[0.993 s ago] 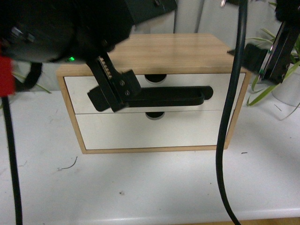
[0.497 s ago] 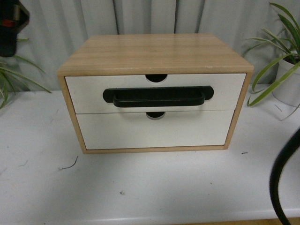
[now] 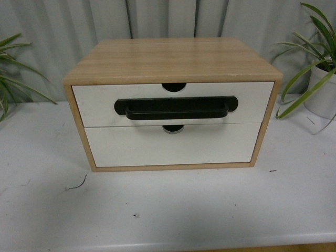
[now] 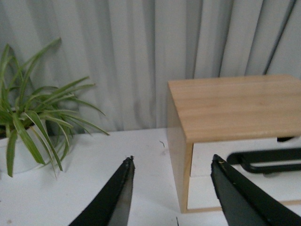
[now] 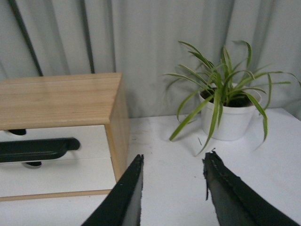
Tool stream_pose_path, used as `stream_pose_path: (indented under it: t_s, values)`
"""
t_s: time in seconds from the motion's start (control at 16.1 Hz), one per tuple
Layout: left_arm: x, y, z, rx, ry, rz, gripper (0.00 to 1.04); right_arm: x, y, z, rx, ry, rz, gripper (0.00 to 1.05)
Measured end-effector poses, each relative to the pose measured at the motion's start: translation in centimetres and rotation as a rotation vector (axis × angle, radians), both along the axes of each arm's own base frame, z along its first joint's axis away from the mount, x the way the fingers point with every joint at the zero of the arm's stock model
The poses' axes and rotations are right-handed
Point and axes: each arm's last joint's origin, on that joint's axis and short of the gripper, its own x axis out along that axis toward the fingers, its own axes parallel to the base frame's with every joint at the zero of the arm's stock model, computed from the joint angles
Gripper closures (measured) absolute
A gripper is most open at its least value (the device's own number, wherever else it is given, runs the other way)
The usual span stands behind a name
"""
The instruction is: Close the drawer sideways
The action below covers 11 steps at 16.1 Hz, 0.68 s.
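Note:
A light wood cabinet (image 3: 173, 58) stands on the white table (image 3: 173, 210). Its upper drawer (image 3: 94, 102) has a white front, a long black bar handle (image 3: 176, 107) and a half-round notch; its front sits flush with the cabinet frame. The drawer also shows in the left wrist view (image 4: 211, 153) and the right wrist view (image 5: 89, 139). Neither gripper shows in the front view. My left gripper (image 4: 173, 162) is open and empty, above the table off the cabinet's left corner. My right gripper (image 5: 174, 160) is open and empty, off the cabinet's right side.
A lower white-fronted drawer without a handle (image 3: 168, 146) sits under the upper one. Potted plants stand at the left (image 4: 33, 122) and right (image 5: 225, 113) of the cabinet. A grey curtain (image 3: 157, 18) hangs behind. The table's front edge (image 3: 173, 245) is close.
One second ago the left gripper was at the drawer handle and the right arm hung at the upper right. Both arms have since left the front view. The cabinet looks unchanged.

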Motion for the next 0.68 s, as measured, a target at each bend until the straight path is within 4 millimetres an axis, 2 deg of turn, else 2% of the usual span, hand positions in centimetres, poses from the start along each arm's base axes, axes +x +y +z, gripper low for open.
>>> stream_pose_path:
  t_s: [0.12,0.19,0.25,0.31,0.43,0.5,0.68]
  values:
    - [-0.7,0.7,-2.0,-0.001,0.030,-0.008,0.76,-0.5,0.1,-0.7,-0.016,-0.021,0.017,0.81]
    - [-1.1,1.1,-2.4,-0.004,0.015,-0.001,0.89,-0.7,0.1,-1.6,-0.017,-0.005,0.017,0.94]
    - [-1.4,1.3,-2.7,-0.005,0.006,0.001,1.00,-1.0,0.1,-2.2,-0.021,-0.002,0.017,1.03]
    - [-1.8,1.6,-3.2,-0.008,0.004,-0.003,1.03,-1.2,0.1,-2.4,-0.021,-0.008,0.017,1.03]
    - [-2.3,2.3,-4.2,-0.007,0.023,-0.024,1.03,-1.6,0.1,-3.0,-0.021,-0.013,0.017,1.03]
    - [-2.6,3.0,-4.6,-0.008,0.021,0.019,1.03,-1.7,0.1,-3.3,-0.021,-0.008,0.017,1.03]
    - [-3.2,2.8,-5.2,-0.008,0.015,-0.011,1.03,-2.1,0.1,-3.9,-0.021,-0.013,0.017,1.03]
